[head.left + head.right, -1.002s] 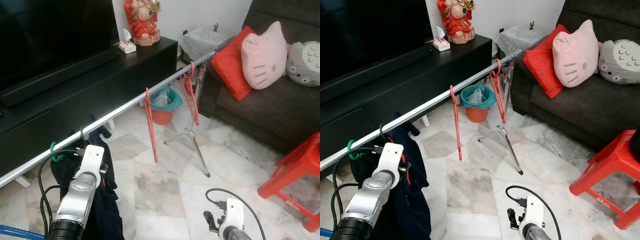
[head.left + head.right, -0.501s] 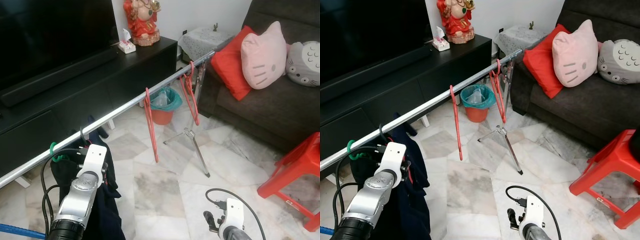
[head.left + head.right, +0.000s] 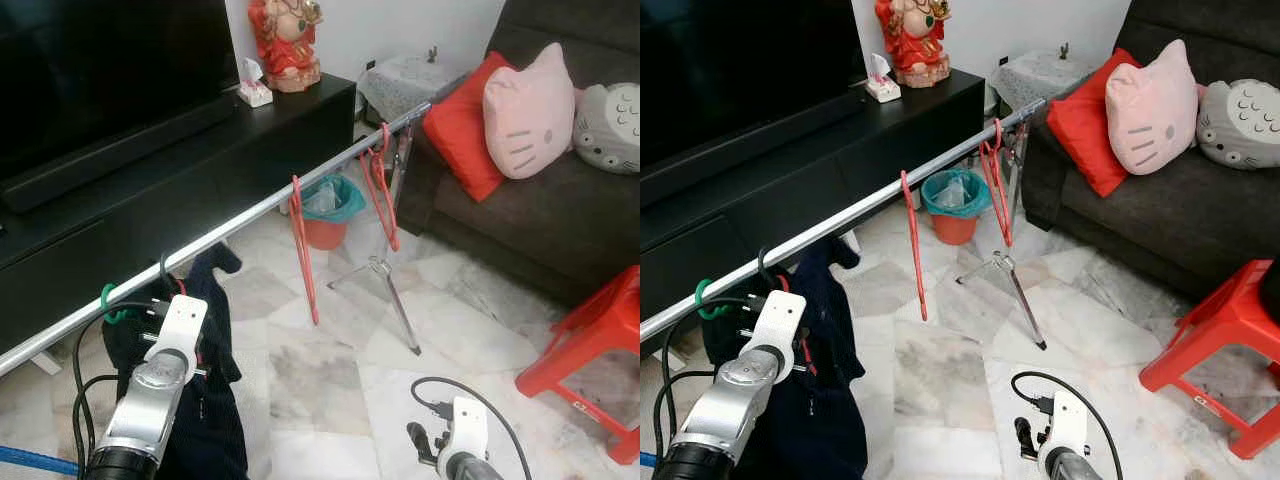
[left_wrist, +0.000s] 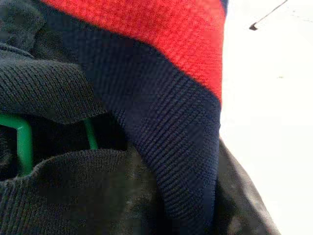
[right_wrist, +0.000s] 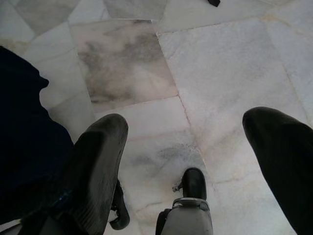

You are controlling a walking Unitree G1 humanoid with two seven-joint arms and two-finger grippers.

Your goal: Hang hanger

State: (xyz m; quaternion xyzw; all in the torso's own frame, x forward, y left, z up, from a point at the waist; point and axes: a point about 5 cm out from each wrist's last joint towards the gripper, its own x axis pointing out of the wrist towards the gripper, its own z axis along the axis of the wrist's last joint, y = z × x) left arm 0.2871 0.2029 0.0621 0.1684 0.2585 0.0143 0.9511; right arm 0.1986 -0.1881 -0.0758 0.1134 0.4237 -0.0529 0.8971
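Rail (image 3: 260, 208) runs diagonally from the near-left edge of my head view up to the sofa (image 3: 540, 210), a steel rod on a tripod stand (image 3: 390, 285). Near its low left end I see a green hanger (image 3: 108, 303) hooked over the rod, carrying a black garment; a black hook sits on the rod just beside it, carrying a dark navy garment with a red stripe. Left gripper (image 3: 185, 320) is raised against those garments just below the rod; its wrist camera is pressed into the knit fabric with a green hanger bar (image 4: 22, 142) showing, and I cannot tell how its fingers stand. Right gripper (image 5: 190, 147) hangs low over the marble floor (image 5: 220, 63), fingers (image 5: 98, 156) spread apart, holding nothing. Further along the rod, one red hanger (image 3: 303, 250) hangs mid-span and more red hangers (image 3: 380, 185) near the far end by the stand. Teal bin (image 3: 328, 205) stands behind the rod, red stool (image 3: 590, 350) at the right edge.
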